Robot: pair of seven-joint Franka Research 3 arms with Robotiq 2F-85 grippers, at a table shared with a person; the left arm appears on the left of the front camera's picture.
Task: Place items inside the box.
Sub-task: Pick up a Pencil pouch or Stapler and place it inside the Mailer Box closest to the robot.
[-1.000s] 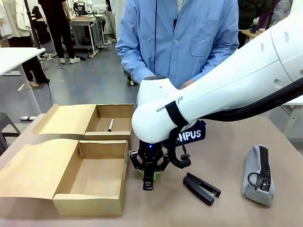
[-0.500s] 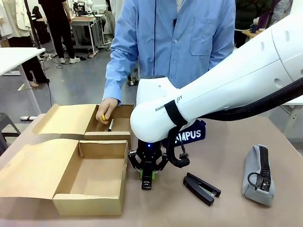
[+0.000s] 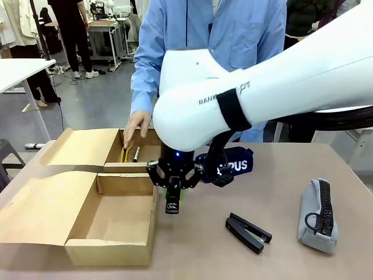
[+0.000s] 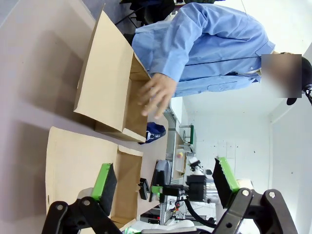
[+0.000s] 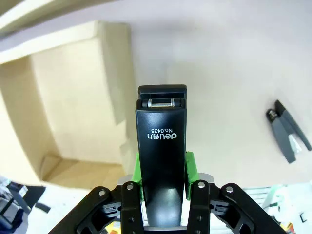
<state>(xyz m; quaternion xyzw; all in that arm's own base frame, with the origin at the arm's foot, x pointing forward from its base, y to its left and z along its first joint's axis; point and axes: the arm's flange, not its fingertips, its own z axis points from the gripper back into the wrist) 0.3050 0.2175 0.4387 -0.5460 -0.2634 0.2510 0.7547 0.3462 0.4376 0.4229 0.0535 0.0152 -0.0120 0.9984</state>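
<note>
The black stapler [image 5: 161, 131] sits clamped in the right hand [image 3: 172, 199], green pads pressed on both flanks. Its long axis runs across the fingers and about parallel to the surface [image 3: 198, 254], and the white brand print on its top face is legible in the wrist view. It hangs clear of the surface, just beside the right wall of the near box [image 3: 108, 251] and outside it. The open compartment lies to the robot's left of the stapler, so a short sideways carry over that wall appears to be what placement turns on. The left hand [image 4: 165, 178] stands with its pads wide apart and nothing between them, farther from the work. A second stapler [image 3: 249, 232] lies on the surface to the right, the grey pencil case [image 3: 317, 216] beyond it, and the navy pouch [image 3: 236, 165] lies behind the arm. In the far box [image 3: 87, 146] lie a marker pen [image 3: 136, 154] and a yellow knife [image 3: 123, 154], with the person's hand [image 3: 135, 125] just above them.
</note>
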